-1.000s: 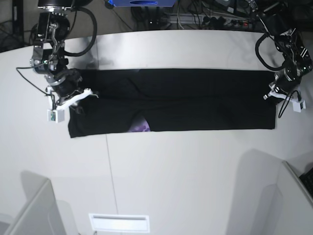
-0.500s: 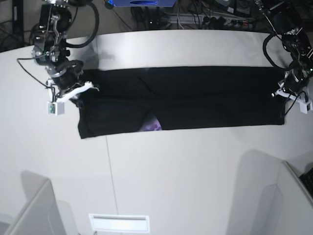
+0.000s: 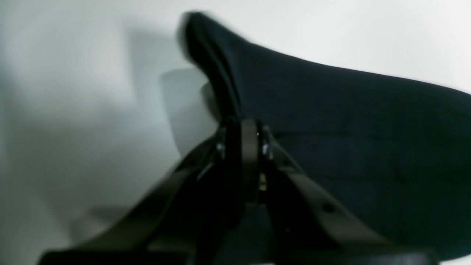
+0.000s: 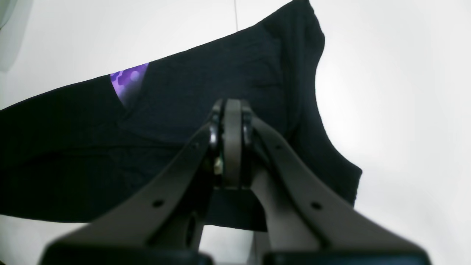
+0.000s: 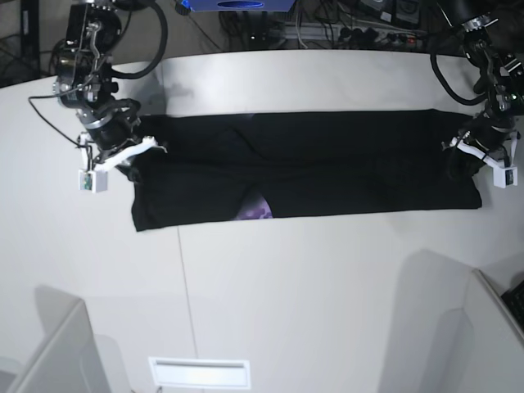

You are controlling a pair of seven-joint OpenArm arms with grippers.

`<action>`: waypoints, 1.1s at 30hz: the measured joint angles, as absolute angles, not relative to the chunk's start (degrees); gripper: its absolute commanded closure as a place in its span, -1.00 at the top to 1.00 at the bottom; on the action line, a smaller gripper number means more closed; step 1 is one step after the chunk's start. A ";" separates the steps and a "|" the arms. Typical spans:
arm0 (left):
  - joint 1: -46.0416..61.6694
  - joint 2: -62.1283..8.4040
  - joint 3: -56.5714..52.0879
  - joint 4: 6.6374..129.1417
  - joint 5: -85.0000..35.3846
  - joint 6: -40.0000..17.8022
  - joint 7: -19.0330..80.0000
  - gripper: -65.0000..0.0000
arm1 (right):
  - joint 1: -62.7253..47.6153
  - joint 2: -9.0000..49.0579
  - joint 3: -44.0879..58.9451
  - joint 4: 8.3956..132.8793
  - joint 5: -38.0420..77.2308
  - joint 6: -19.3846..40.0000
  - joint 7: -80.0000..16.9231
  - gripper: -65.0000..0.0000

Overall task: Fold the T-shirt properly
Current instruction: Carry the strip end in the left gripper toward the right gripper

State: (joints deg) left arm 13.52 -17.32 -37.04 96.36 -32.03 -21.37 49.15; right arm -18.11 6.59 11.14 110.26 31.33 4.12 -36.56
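While T-shirt [image 5: 303, 168] is lying as long band, left gripper [image 5: 472, 152] and right gripper [image 5: 131, 155] are pinching its opposite ends, jaws closed on cloth; next move likely calling for end-to-end fold.

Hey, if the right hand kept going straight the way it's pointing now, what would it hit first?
The right hand is shut on the T-shirt, so it would push straight into that black cloth, roughly toward the purple patch. Depth past the fold is hard to judge.

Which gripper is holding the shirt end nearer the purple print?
The right gripper, on the base view's left, shut on the T-shirt. The purple patch peeks out nearer it than the left gripper.
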 measured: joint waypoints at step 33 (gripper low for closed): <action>10.20 -9.21 -7.01 100.71 -32.21 -12.36 49.12 -1.00 | -18.13 6.59 11.14 110.24 31.31 4.08 -36.56 -1.00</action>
State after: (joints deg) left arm 10.20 -9.21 -7.01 100.71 -32.21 -12.36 49.12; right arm -18.13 6.59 11.14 110.24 31.31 4.08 -36.56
